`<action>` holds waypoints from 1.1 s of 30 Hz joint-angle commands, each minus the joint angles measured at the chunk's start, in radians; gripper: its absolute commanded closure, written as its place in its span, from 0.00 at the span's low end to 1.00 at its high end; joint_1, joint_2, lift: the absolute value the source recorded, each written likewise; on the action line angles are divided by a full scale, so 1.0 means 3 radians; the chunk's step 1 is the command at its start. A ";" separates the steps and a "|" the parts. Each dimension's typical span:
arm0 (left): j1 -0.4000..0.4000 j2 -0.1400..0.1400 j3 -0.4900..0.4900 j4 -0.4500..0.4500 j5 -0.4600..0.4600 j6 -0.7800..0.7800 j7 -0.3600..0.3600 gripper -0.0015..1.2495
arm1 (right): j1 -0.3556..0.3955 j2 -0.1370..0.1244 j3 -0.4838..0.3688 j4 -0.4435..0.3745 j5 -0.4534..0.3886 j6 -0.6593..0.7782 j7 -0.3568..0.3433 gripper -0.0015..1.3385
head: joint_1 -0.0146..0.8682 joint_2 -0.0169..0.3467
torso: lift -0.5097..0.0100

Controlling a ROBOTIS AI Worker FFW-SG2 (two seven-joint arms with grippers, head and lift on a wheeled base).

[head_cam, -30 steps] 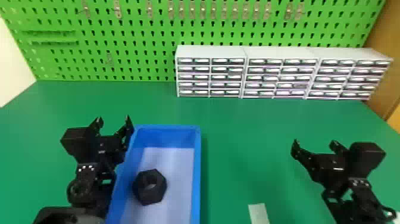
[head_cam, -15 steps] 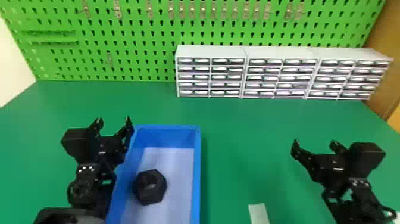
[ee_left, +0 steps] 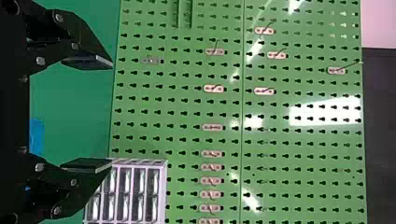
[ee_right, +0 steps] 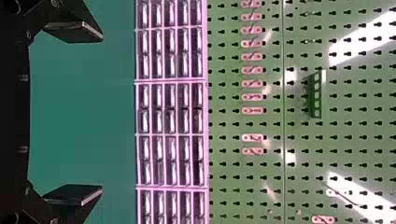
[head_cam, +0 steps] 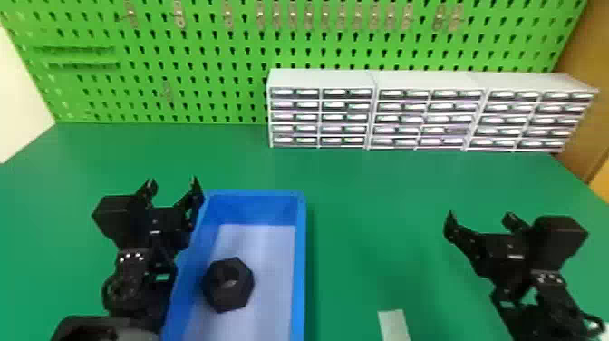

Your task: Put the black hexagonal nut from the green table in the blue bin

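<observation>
Your left tool stands beside the blue bin in the head view, its fingers spread with nothing between them. The black hexagonal nut lies inside that bin, on its floor, nearer the wall on the left tool's side; you can't tell if it touches that wall. Your right tool is over the green surface, well apart from the bin and also spread.

In the left wrist view, you see the left fingers wide apart and empty.

In the right wrist view, the right pair is likewise apart and empty.

The placing looks done; at most, you have the arms left to park.
</observation>
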 commanded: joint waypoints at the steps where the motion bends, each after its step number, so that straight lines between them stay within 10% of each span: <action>1: 0.0000 0.0000 0.0000 0.0000 0.0000 -0.0001 0.0000 0.40 | 0.0000 0.0003 -0.0006 0.0000 0.0006 0.0002 0.0000 0.12 | 0.76 0.20 | 0.80; 33: 0.0005 0.0000 -0.0005 0.0005 -0.0005 0.0004 0.0000 0.40 | -0.0005 0.0003 0.0000 0.0000 0.0016 -0.0003 0.0000 0.12 | 0.76 0.20 | 0.80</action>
